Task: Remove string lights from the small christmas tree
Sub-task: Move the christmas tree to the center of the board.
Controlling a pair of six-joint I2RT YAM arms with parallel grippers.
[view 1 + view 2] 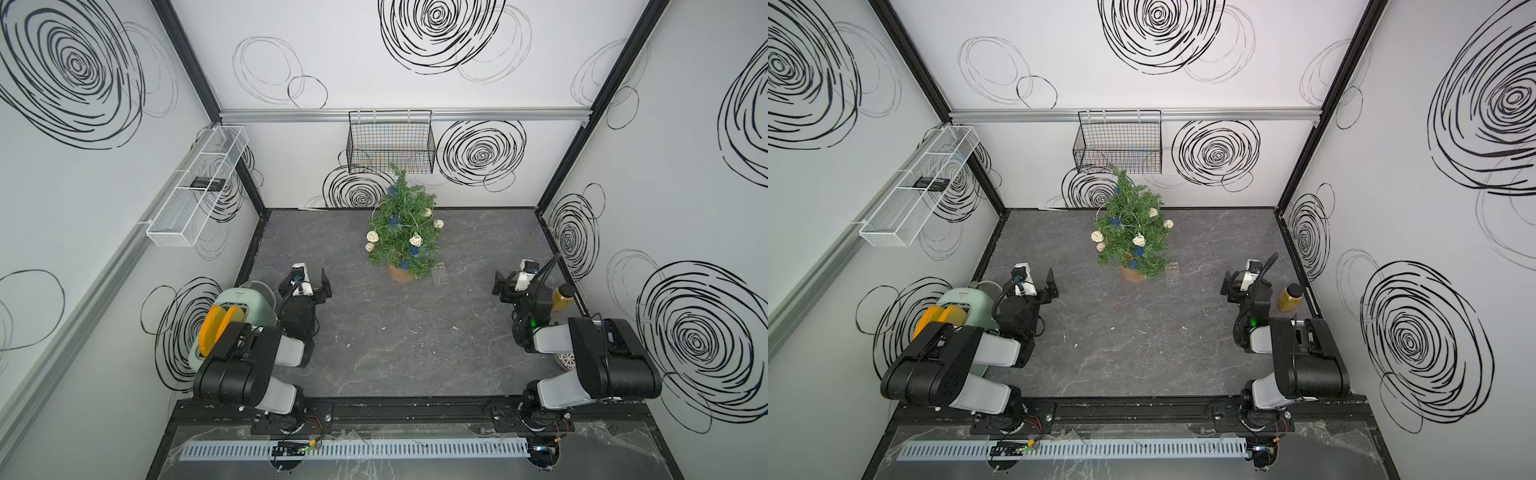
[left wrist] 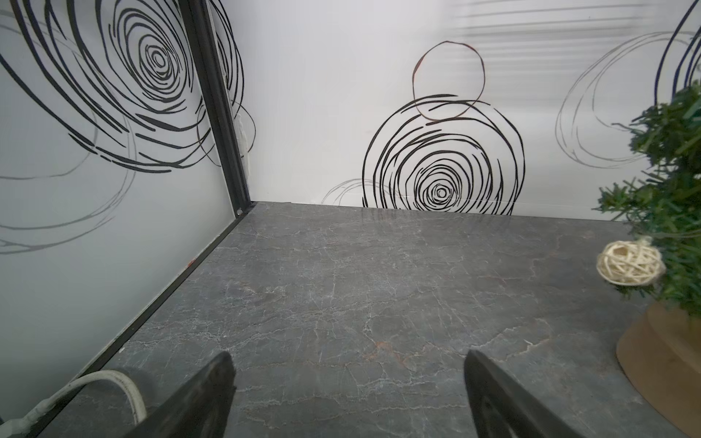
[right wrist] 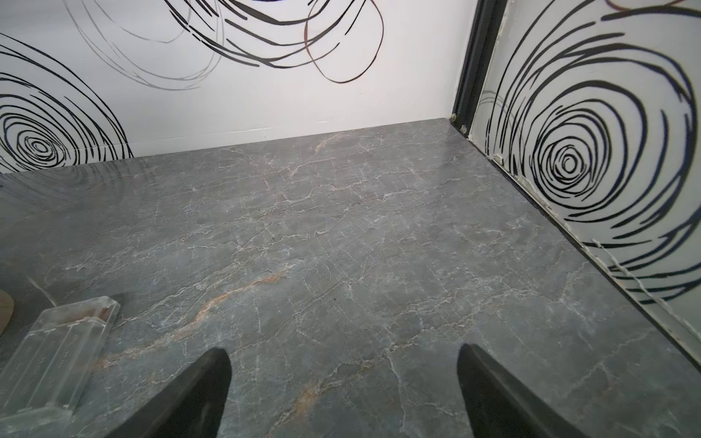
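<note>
The small christmas tree (image 1: 404, 208) (image 1: 1130, 208) stands upright in a tan pot (image 1: 398, 273) at the back middle of the grey table. The string lights (image 1: 415, 240) (image 1: 1138, 240), a pale wire with cream and dark blue woven balls, wind around its branches. One cream ball (image 2: 629, 263) hangs by the tree (image 2: 675, 212) in the left wrist view. My left gripper (image 1: 311, 276) (image 2: 347, 360) is open and empty, to the front left of the tree. Out to the front right, my right gripper (image 1: 513, 276) (image 3: 343, 354) is open and empty too.
A clear plastic box (image 1: 439, 274) (image 3: 57, 349) lies right of the pot. A mint toaster (image 1: 232, 307) stands behind the left arm, an amber jar (image 1: 563, 297) by the right arm. A black wire basket (image 1: 390, 143) hangs above the tree; a white mesh shelf (image 1: 199, 187) lines the left wall.
</note>
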